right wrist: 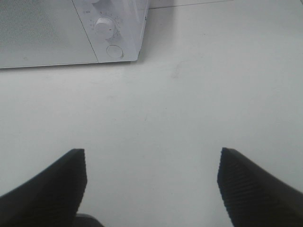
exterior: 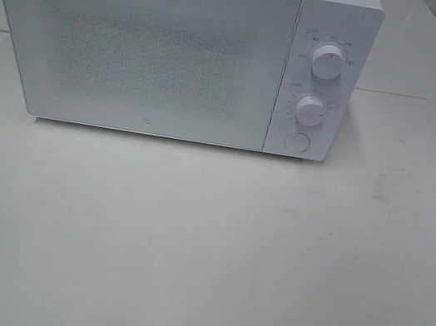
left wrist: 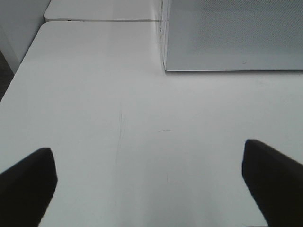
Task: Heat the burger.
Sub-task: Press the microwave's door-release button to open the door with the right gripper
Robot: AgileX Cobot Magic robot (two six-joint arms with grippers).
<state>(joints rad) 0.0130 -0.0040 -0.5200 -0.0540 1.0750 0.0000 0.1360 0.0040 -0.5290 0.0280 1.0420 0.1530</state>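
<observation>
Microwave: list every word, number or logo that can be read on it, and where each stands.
No text on the microwave reads clearly.
Marks around the upper knob: too small and blurred.
Marks around the lower knob: too blurred.
Tiny mark low on the door: illegible.

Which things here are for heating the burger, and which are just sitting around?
For the job:
- microwave, door shut
- upper knob, lower knob, button
- left gripper and right gripper, both open and empty
- no burger in view

Just there:
- table
- second table behind it
</observation>
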